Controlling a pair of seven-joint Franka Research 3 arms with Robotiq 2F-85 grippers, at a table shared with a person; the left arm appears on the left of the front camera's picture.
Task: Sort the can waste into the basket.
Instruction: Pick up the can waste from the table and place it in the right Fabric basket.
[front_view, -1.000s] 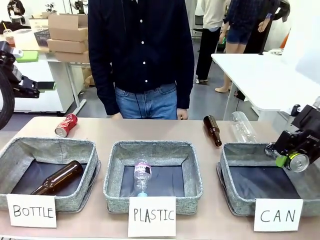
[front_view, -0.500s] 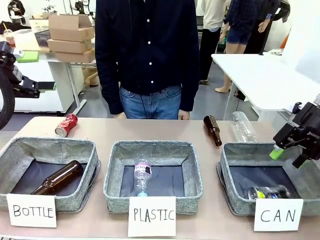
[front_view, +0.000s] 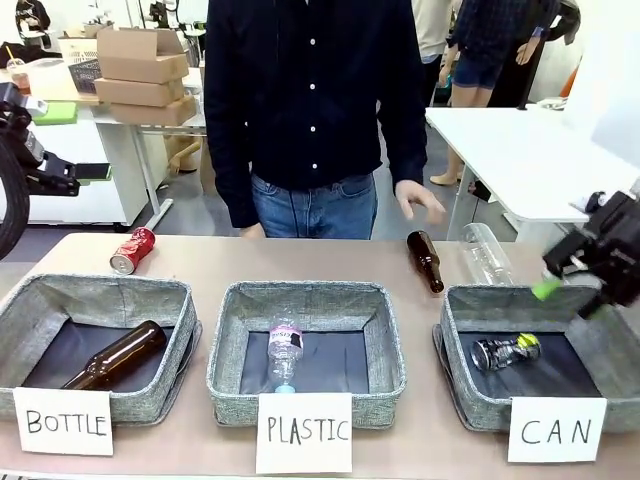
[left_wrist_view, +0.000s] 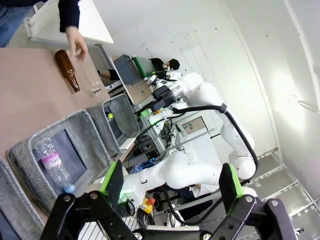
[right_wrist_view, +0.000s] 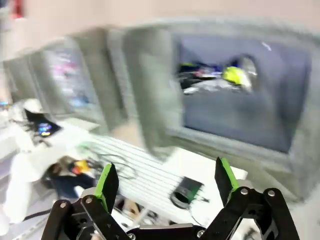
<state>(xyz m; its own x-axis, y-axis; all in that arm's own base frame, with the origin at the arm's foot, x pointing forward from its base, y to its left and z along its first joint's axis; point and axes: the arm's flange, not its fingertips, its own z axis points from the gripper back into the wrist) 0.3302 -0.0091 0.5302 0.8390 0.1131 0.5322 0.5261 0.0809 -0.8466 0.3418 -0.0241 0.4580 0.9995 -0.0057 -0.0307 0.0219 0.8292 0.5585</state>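
The dark blue-black metal drink can with yellow-green print (front_view: 505, 351) lay on its side on the dark floor of the grey woven-fabric basket (front_view: 455, 322) behind the white "CAN" card, towards the middle. The right gripper (front_view: 573, 294) hung above that basket's far right rim with its green-padded fingers spread wide and nothing between them. The right wrist view was smeared. The yellow-green blob in the bin there was probably that same can (right_wrist_view: 220, 80), with the gripper's own fingers apart over it.

The red metal drink can with white markings (front_view: 132, 250) lay on its side on the tabletop at the far left, behind the bin marked "BOTTLE", well apart from the basket. The left gripper (left_wrist_view: 170, 181) was also spread open and empty in its wrist view.

As I judge it, one can was sorted and the step in hand was drawing the right arm back after the release. The next move would take the empty right gripper up and away, with the red can left where it lay.
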